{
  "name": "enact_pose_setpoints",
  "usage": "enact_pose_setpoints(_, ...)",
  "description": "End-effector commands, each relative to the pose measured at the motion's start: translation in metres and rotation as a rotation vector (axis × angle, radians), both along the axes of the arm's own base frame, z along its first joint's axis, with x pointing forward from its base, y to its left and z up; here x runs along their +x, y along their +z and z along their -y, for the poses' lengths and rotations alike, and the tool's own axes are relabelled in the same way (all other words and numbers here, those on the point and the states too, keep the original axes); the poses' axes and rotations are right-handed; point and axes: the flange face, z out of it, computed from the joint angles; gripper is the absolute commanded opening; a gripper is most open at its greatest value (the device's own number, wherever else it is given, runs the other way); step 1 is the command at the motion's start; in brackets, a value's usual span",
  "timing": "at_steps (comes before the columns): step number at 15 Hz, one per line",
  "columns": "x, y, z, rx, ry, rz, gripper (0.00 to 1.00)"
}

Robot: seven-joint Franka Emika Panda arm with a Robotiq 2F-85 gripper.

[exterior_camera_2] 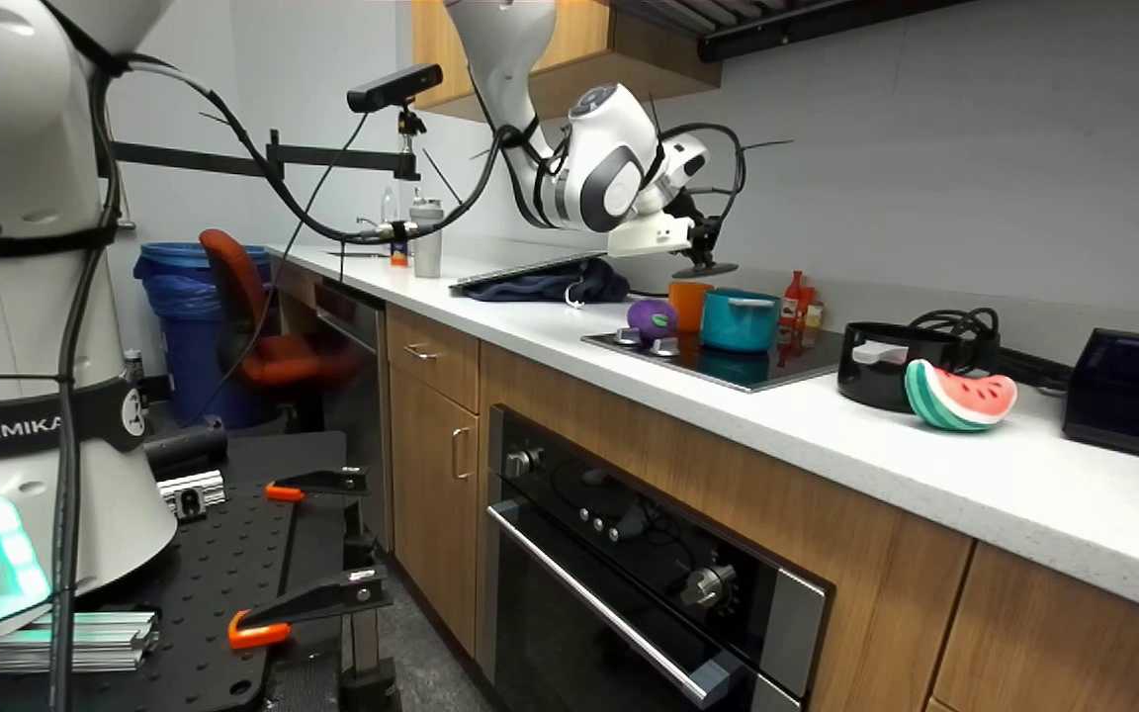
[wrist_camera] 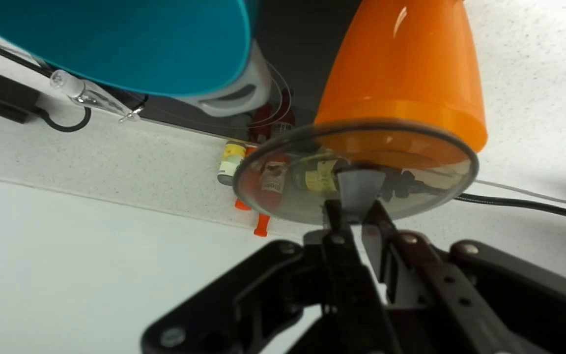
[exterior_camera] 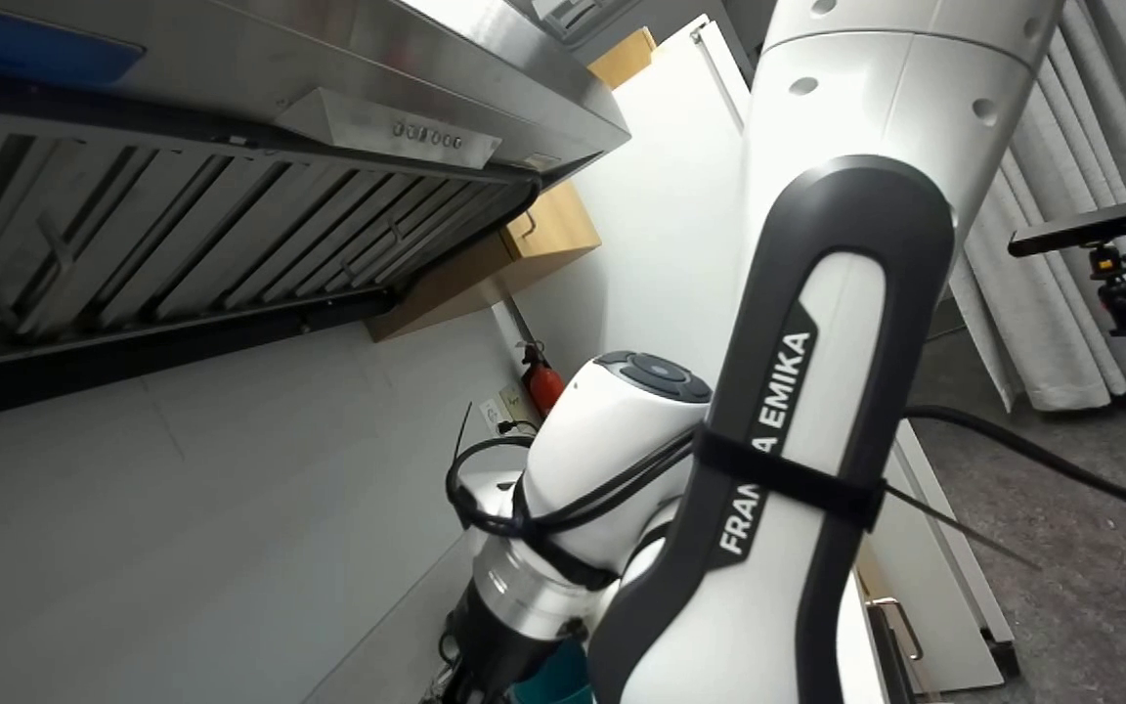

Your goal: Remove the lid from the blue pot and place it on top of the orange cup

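Observation:
The blue pot [exterior_camera_2: 740,321] stands open on the cooktop in an exterior view; part of it also shows in an exterior view [exterior_camera: 555,677] and at the top left of the wrist view [wrist_camera: 116,44]. The orange cup [exterior_camera_2: 688,307] stands beside it and shows in the wrist view [wrist_camera: 406,73]. My gripper [wrist_camera: 356,211] is shut on the grey knob of the glass lid [wrist_camera: 307,209]. The lid [exterior_camera_2: 706,270] is held roughly level just above the cup, partly overlapping it in the wrist view. I cannot tell whether lid and cup touch.
A purple toy [exterior_camera_2: 653,318] sits by the cup. Red bottles [exterior_camera_2: 795,302] stand behind the pot near the wall. A black pot [exterior_camera_2: 886,366] and a watermelon slice [exterior_camera_2: 965,396] are farther along the counter. A range hood [exterior_camera: 231,196] hangs above.

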Motion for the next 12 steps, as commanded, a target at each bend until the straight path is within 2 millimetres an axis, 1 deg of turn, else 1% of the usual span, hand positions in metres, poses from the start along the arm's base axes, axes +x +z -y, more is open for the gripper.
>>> enact_pose_setpoints(1,-0.015,0.003,-0.002,-0.023,0.02,-0.036,0.03)
enact_pose_setpoints(6,-0.019,-0.008,-0.004,-0.031,0.028,-0.053,0.03)
enact_pose_setpoints(12,-0.014,-0.01,-0.005,-0.033,0.028,-0.052,0.03)
